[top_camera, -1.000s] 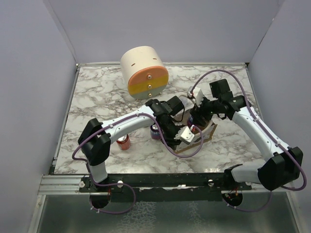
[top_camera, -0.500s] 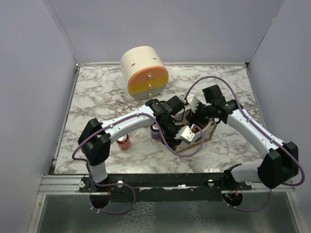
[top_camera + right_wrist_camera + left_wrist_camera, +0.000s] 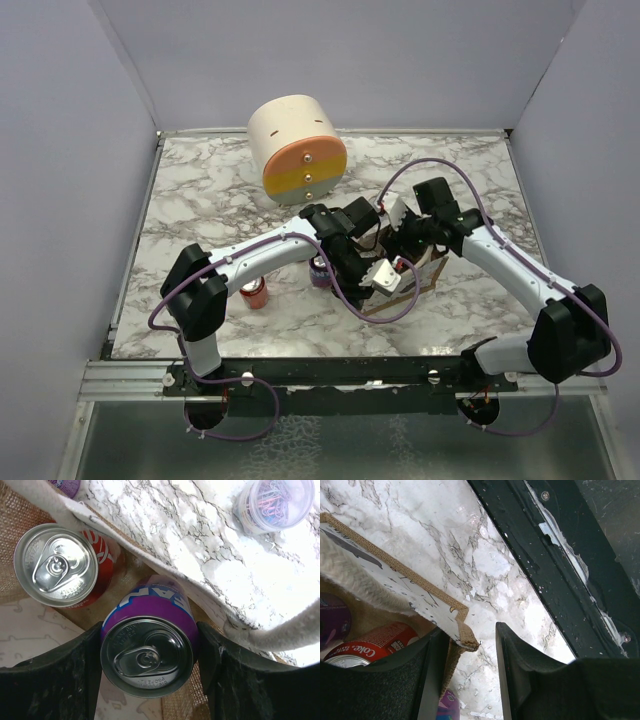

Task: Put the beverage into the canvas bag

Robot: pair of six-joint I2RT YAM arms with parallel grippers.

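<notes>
The canvas bag [image 3: 428, 272] stands on the marble just in front of both wrists. My right gripper [image 3: 147, 650] is shut on a purple beverage can [image 3: 150, 630], upright and inside the bag's burlap walls [image 3: 15, 510]. A red cola can [image 3: 60, 562] stands beside it in the bag. My left gripper [image 3: 470, 675] is open. It straddles the bag's frayed rim corner [image 3: 464, 635], which rests near the left finger, with a gap to the right finger. The left wrist view looks past the white label wall [image 3: 385, 572] to the red can [image 3: 375, 642] inside.
Left of the bag, a second red can [image 3: 254, 293] and a purple can [image 3: 320, 270] stand on the table. A big cream cylinder with an orange-yellow face [image 3: 297, 148] sits at the back. A clear tub of paper clips [image 3: 277, 502] lies beyond the bag. A cream rope handle [image 3: 280, 635] hangs by my right finger.
My right arm has swung left and down, bringing the purple can lower into the bag. The left jaws have widened slightly at the bag's rim.
</notes>
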